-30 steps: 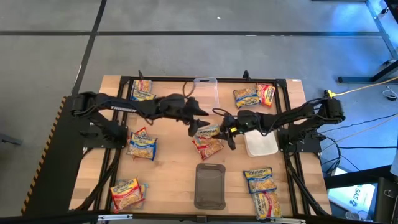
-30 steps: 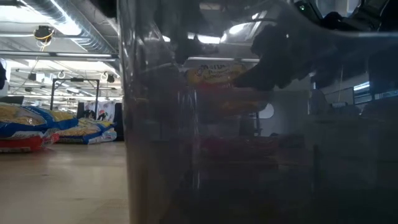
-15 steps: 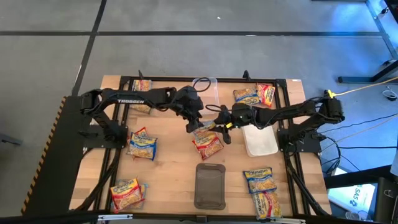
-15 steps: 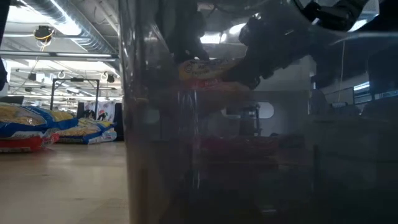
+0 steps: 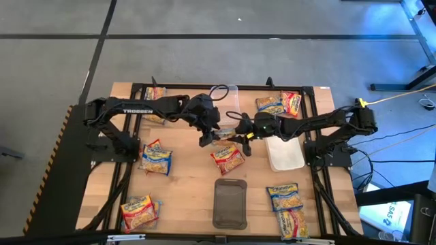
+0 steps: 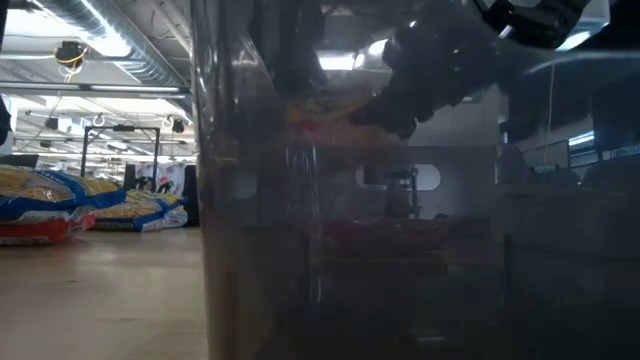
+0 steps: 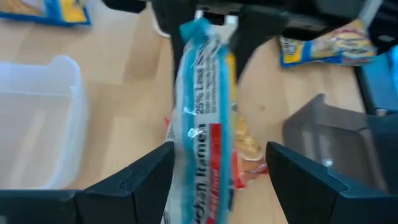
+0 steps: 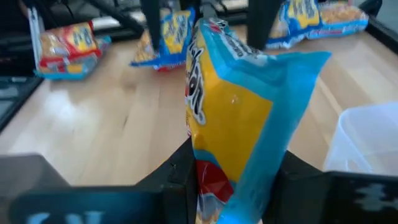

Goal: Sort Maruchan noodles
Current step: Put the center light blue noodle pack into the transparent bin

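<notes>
Right wrist view shows a blue-edged noodle packet [image 8: 239, 118] standing on edge between the right gripper [image 8: 233, 177]'s jaws, which pinch it from both sides. From the left wrist, the same packet [image 7: 205, 118] rises between the left gripper [image 7: 214, 180]'s two fingers [image 7: 134, 180], which stand apart on either side of it; whether they touch it I cannot tell. High view places both grippers meeting over the middle of the surface [image 5: 184, 184], with another red-banded packet [image 5: 228, 156] lying just below them. Beside the right jaws sits a white tray [image 5: 286, 155], bare inside; a dark grey tray [image 5: 229, 202] lies nearer the front edge, also bare. Behind the jaws stands a clear tub [image 5: 226, 99].
</notes>
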Action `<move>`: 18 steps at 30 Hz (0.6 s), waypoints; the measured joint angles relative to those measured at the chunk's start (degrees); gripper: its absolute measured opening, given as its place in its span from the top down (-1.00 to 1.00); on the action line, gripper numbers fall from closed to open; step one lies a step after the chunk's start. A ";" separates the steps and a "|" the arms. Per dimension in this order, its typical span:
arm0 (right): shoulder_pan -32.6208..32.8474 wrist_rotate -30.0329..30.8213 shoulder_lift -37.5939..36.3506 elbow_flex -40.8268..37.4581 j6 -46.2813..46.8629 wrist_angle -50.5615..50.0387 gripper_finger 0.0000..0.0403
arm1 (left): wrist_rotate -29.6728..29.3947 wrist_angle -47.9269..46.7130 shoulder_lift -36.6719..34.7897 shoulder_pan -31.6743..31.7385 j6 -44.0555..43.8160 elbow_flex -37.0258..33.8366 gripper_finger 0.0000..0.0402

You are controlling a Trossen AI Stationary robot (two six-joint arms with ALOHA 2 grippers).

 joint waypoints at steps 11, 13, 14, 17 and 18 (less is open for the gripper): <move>-0.03 1.53 0.00 0.00 -1.23 2.02 0.53 | -0.68 0.08 1.67 -0.39 1.01 -0.01 -0.23; -0.03 1.59 0.00 0.00 -1.72 2.67 0.53 | -0.91 -0.22 2.55 -0.41 0.58 -0.03 -0.23; -0.03 1.68 0.00 0.00 -2.01 2.85 0.53 | -1.08 -0.16 2.96 -0.41 0.55 -0.03 -0.21; -0.01 2.70 0.00 0.00 -2.90 2.74 0.53 | -1.44 -0.11 3.59 -0.30 0.49 -0.03 -0.12; -0.03 2.98 0.00 0.00 -2.99 2.77 0.53 | -1.47 -0.03 3.60 -0.30 0.49 -0.03 -0.07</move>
